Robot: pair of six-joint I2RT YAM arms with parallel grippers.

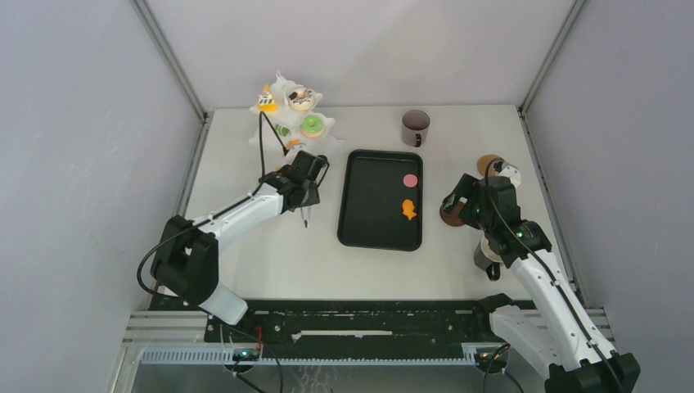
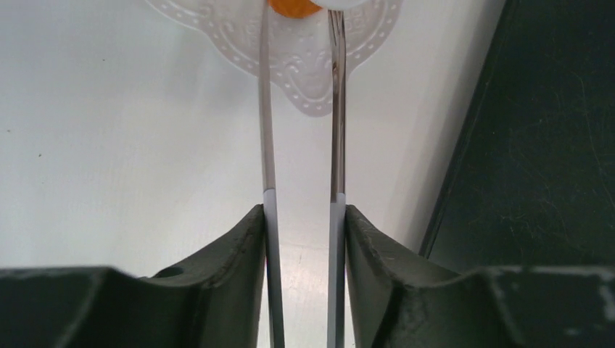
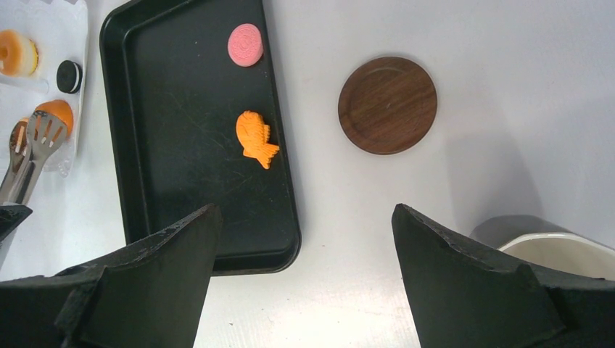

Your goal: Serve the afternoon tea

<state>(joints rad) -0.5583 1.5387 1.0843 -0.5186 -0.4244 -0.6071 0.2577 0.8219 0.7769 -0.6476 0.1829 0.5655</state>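
Right wrist view: a pink cookie (image 3: 245,44) and an orange fish pastry (image 3: 257,138) lie apart on the black tray (image 3: 174,181), both toward its right side. Over on the white stand (image 1: 282,86), a round orange pastry (image 3: 56,114) sits on the lowest tier, and the tongs (image 2: 267,145) have a tip either side of it! The left hand (image 2: 304,210) squeezes the tongs' arms. A green doughnut (image 1: 312,125) sits a tier up. One mug (image 1: 415,127) stands at the back of the bench (image 1: 270,254). The second mug (image 3: 555,250) is just beside the right hand (image 3: 304,217), which gapes wide and empty near the wooden coaster (image 3: 387,105).
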